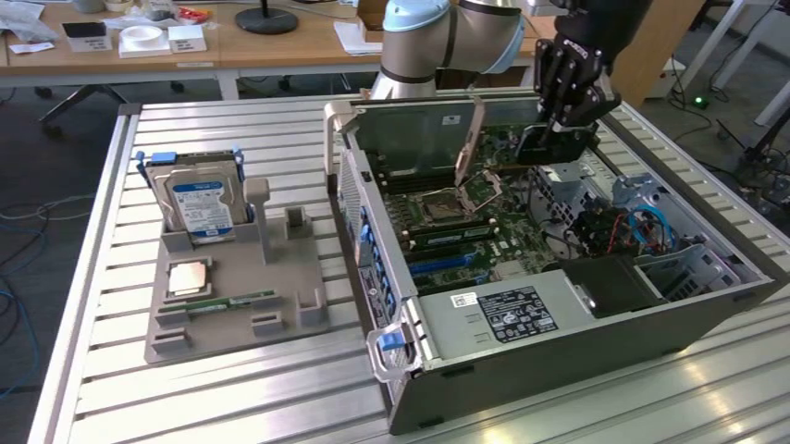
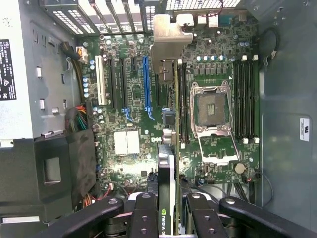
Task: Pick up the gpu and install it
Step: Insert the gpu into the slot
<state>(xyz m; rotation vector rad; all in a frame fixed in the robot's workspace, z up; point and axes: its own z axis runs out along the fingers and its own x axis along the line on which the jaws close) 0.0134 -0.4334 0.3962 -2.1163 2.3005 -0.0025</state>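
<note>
The black multi-fingered gripper (image 1: 565, 118) on the pale blue-and-grey robot arm (image 1: 432, 37) hangs over the open grey metal computer case (image 1: 593, 324). Its fingers (image 2: 143, 215) are clamped from both sides on the gpu (image 1: 550, 146), a thin flat dark expansion card with a silvery metal bracket at one end. The card is held on edge, raised above the far part of the case's interior, towards the exterior view's right. From the wrist camera it reads as a narrow strip running away from the fingers across the green motherboard (image 2: 124, 104), with its bracket (image 2: 168, 34) at the end nearest the case's slotted rear wall. The strip lies between the long blue expansion slot (image 2: 146, 84) and the square silvery processor socket (image 2: 213, 106), just beside a row of black slots. The case lies on its side on a slatted silvery metal table (image 1: 247, 407). To the exterior view's left of the case, well apart from the gripper, a grey plastic holder (image 1: 222, 338) rests on the table. It carries a boxy silver hard drive with a blue-and-white label (image 1: 203, 205) standing upright, a square silvery processor chip (image 1: 188, 277) lying flat, and a slim green memory stick (image 1: 240, 301) just beside the chip.
</note>
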